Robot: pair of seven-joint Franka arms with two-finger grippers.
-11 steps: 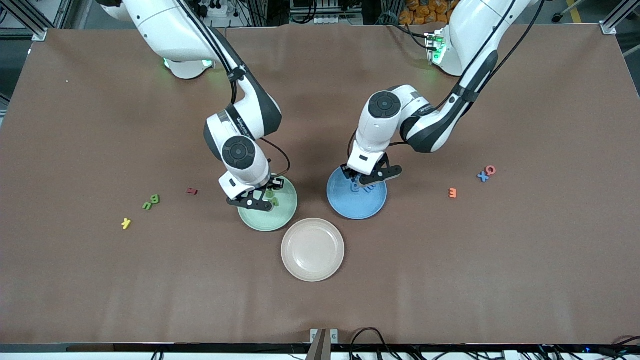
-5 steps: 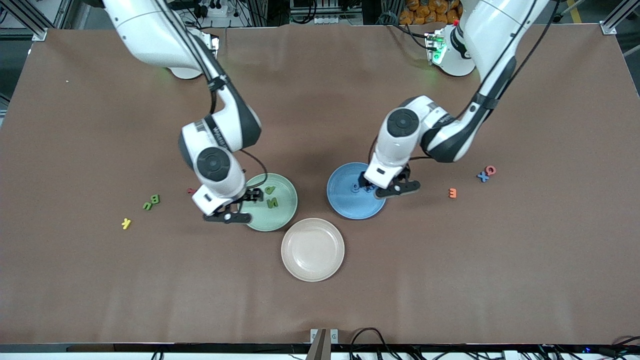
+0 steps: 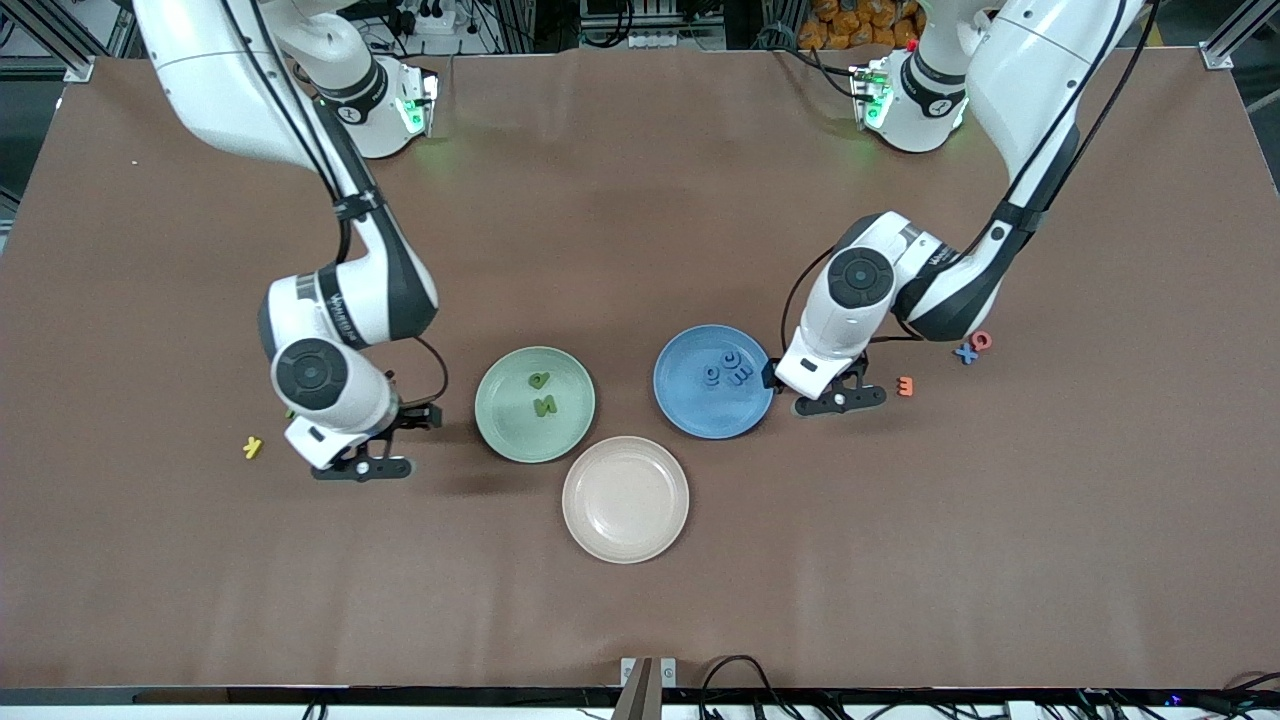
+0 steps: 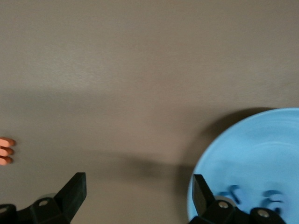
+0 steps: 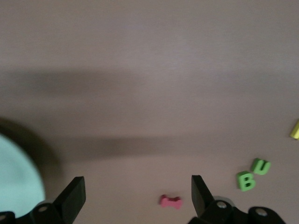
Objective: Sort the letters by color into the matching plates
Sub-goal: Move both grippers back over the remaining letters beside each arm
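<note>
Letters lie partly sorted across the brown table. Two green letters rest inside the mint green plate, and three blue letters sit together in the blue plate, on the part of it toward the left arm's end of the table. The pinkish-beige plate holds nothing and lies nearer the front camera than the other two, between them.

Toward the left arm's end, an orange letter lies on the bare table near the blue plate; a blue X and a pink letter touch each other farther out. Toward the right arm's end, a yellow letter lies well apart from the green plate. In the right wrist view a green B and green U sit side by side, with a dark red letter near them; the front view hides these under the right arm.

The left gripper hangs low over the table between the blue plate's rim and the orange letter, its fingers spread wide and holding nothing. The right gripper is low over bare table between the yellow letter and the green plate, its fingers likewise spread wide with nothing between them.
</note>
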